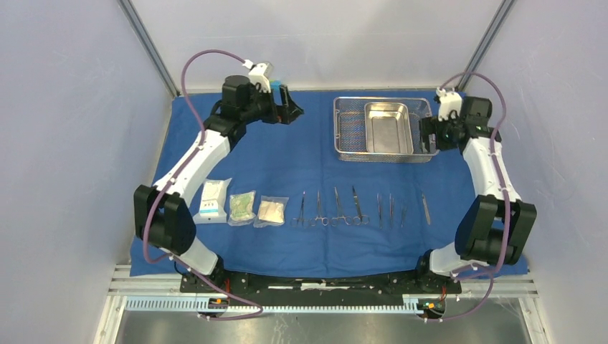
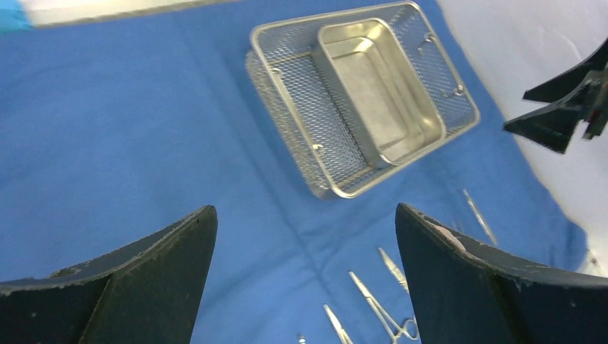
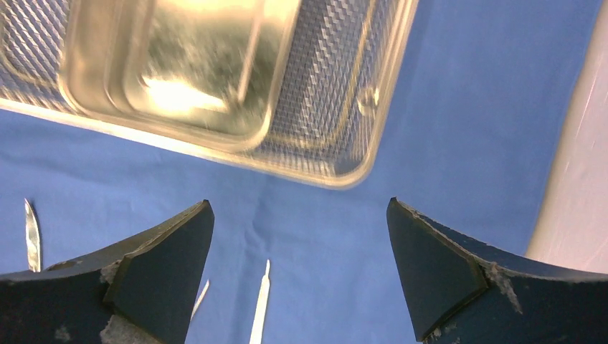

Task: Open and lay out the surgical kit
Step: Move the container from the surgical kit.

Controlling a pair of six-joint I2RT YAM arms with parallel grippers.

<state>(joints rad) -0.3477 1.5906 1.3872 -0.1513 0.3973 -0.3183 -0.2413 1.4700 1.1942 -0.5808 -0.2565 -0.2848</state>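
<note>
The blue cloth wrap [image 1: 287,165] lies spread flat over the table. The steel mesh tray [image 1: 348,132] with its inner pan [image 1: 388,127] stands at the back right. It also shows in the left wrist view [image 2: 301,143] and the right wrist view [image 3: 337,93]. Several slim metal instruments [image 1: 337,206] lie in a row near the front. Three clear packets [image 1: 242,208] lie left of them. My left gripper [image 1: 292,109] is open and empty, raised at the back left. My right gripper [image 1: 429,136] is open and empty beside the tray's right end.
The cloth's right edge [image 3: 552,165] meets the pale side wall beside the tray. Grey walls stand close on both sides, with metal frame posts [image 1: 147,43] at the back corners. The arm bases sit at the near edge.
</note>
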